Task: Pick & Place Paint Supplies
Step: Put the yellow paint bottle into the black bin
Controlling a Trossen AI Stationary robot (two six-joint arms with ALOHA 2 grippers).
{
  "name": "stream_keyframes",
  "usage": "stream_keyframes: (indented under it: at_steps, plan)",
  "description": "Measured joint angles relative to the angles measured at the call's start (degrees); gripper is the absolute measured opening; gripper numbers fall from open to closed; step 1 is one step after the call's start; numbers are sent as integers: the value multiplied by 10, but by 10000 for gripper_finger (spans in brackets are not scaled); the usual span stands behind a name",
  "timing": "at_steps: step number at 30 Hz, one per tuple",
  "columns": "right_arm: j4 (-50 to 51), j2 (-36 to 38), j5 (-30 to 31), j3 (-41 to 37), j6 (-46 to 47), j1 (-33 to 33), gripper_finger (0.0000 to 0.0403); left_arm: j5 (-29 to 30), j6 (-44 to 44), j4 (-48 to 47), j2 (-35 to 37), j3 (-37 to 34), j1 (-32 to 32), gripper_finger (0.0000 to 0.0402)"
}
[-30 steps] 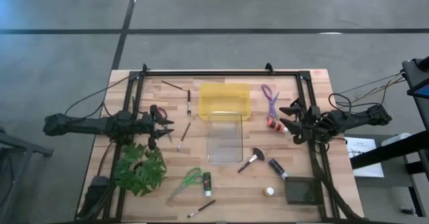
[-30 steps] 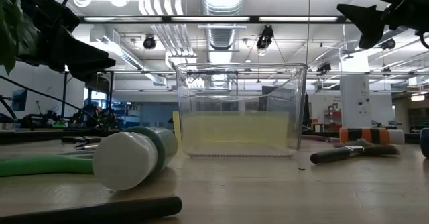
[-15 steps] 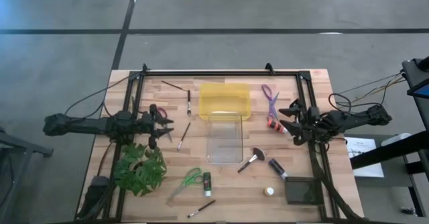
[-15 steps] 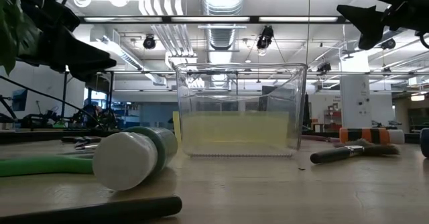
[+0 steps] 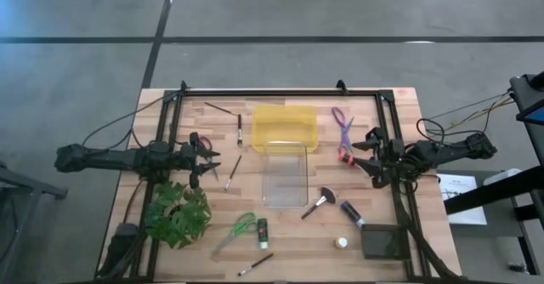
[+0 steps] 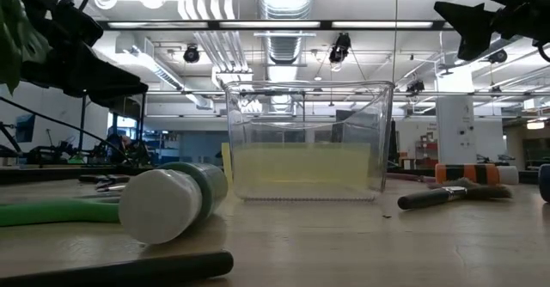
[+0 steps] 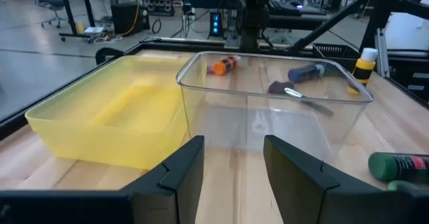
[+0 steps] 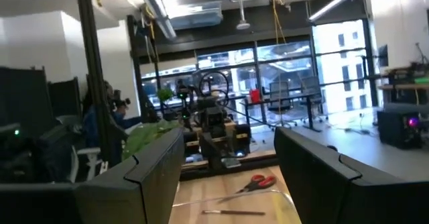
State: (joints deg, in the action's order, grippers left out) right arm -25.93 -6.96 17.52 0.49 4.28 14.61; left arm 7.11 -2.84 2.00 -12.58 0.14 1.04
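The right gripper (image 5: 371,152) hangs at the right of the frame with its fingers spread wide, holding nothing, just beside the orange paint bottle (image 5: 345,156) and below the purple scissors (image 5: 342,121). The left gripper (image 5: 206,158) waits at the left, also wide and empty, by the red-handled scissors (image 5: 201,142). Mid-worktop (image 5: 374,201) sit a clear bin (image 5: 286,175) and a yellow bin (image 5: 285,127); a broad-headed brush (image 5: 319,201) lies lower right of them.

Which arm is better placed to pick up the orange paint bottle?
Right. The right gripper hangs open just beside the orange paint bottle, while the left gripper is open across the table, beyond both bins.
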Motion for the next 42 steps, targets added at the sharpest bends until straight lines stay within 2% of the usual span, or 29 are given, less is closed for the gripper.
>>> stream_keyframes:
  at_steps: [11,20,29,34,42]
  plan:
    - [42,0,-3,0,-43,0,234,0,-2,0,0,0,0,165]
    - [78,0,-3,0,-29,0,234,0,-2,0,0,0,0,165]
    - [73,0,-33,0,4,0,234,0,-6,6,0,0,0,165]
    - [72,0,-44,0,26,0,234,-1,-73,14,0,0,0,165]
    - [72,0,-43,0,37,0,234,0,-77,16,0,0,0,165]
